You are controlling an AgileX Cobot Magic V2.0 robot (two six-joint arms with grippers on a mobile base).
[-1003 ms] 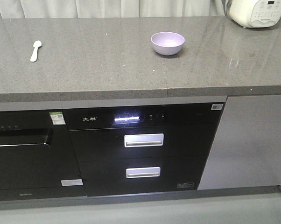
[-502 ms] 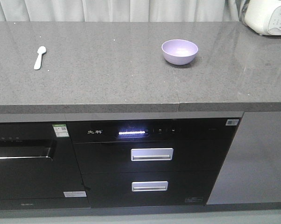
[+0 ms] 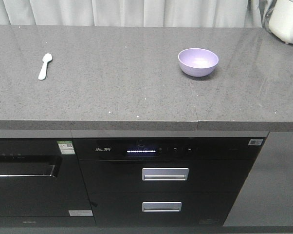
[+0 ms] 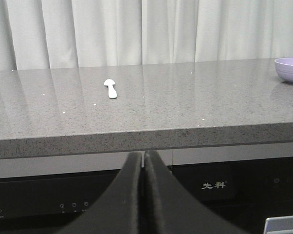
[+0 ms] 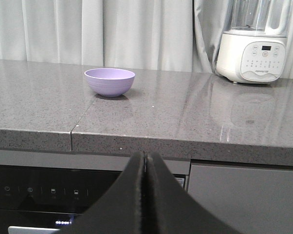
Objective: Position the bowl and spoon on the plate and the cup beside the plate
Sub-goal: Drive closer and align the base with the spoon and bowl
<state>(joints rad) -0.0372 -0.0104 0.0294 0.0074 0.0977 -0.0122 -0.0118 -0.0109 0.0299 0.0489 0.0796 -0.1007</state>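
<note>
The small round lavender-purple plastic bowl (image 3: 198, 62) sits upright and empty on the right part of the grey speckled stone countertop (image 3: 112, 97), by the far end of the seam between its slabs. The short white plastic spoon (image 3: 45, 66) lies flat well apart from it, far to the left, with its head toward the far side. Neither plate nor cup shows in any view, so nothing can be arranged yet. The two pieces seem simply laid out as a start. The left gripper (image 4: 143, 161) and right gripper (image 5: 144, 161) hover higher than the countertop, just in front of its near edge, each with its jaws pressed together on nothing, probably parked for the approach. A white kitchen appliance (image 5: 253, 48) stands at the far right before pale curtains (image 3: 137, 12). Black built-in drawers (image 3: 165, 174) fill the front beneath.
</note>
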